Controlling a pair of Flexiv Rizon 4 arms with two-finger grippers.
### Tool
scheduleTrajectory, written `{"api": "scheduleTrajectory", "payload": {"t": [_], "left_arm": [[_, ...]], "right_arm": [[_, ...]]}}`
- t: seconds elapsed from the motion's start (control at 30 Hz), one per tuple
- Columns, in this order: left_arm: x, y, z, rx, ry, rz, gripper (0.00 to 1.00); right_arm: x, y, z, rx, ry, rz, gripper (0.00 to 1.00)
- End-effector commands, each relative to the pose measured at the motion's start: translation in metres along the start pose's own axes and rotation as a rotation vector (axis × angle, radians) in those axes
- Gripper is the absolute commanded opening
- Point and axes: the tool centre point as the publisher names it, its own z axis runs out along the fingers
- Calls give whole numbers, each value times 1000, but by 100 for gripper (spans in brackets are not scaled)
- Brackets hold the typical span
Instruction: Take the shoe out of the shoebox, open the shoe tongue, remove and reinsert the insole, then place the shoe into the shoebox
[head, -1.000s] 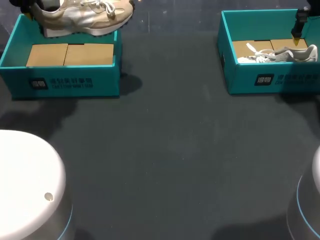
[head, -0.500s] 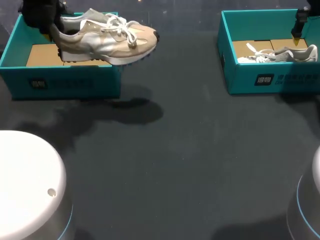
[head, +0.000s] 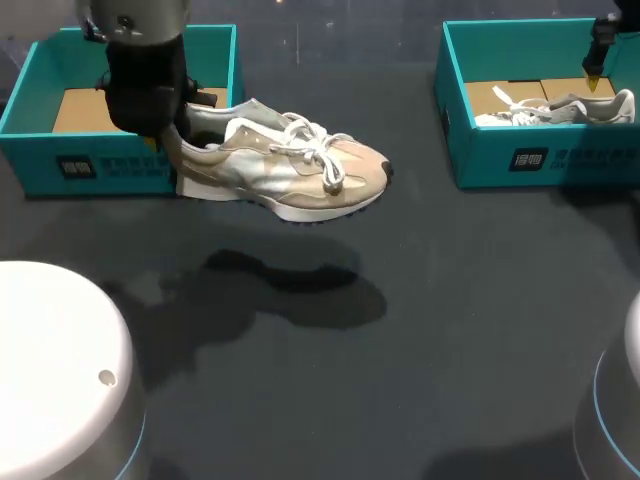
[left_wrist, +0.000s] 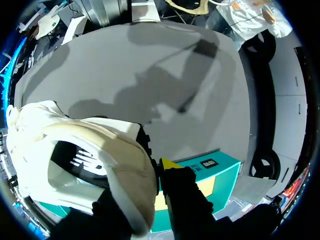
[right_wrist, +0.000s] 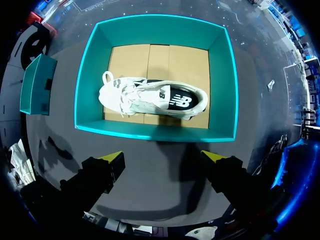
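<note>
Dark tabletop (head: 420, 300) lies under the beige shoe (head: 290, 172), which my left end effector (head: 165, 138) pinches at the heel, holding it in the air just in front of the left shoebox (head: 100, 170). My right end effector (right_wrist: 163, 156) hangs spread wide above the right shoebox (right_wrist: 155, 131), where a second shoe (right_wrist: 150, 99) lies.

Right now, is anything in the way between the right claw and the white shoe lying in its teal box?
Nothing visible is. The right claw hangs open above the lidless teal cardboard box, and the white and grey lace-up shoe lies uncovered on its brown cardboard floor, straight ahead of the fingers.
</note>
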Motion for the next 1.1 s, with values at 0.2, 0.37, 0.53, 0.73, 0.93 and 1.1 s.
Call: {"api": "scheduleTrajectory", "payload": {"t": [0.2, 0.37, 0.53, 0.73, 0.93, 1.1], "left_arm": [[3, -8, -3, -97, -6, 0, 0], [-32, -23, 17, -86, 50, 22, 0], [-63, -39, 39, -60, 82, 41, 0], [-93, -56, 60, -11, 96, 56, 0], [-101, -64, 67, 21, 105, 66, 0], [-101, -64, 67, 21, 105, 66, 0]], "right_arm": [[0, -1, 0, -1, -1, 0, 100], [0, -1, 0, -1, -1, 0, 100], [0, -1, 0, -1, -1, 0, 100], [0, -1, 0, -1, -1, 0, 100], [0, -1, 0, -1, -1, 0, 100], [0, -1, 0, -1, -1, 0, 100]]}}
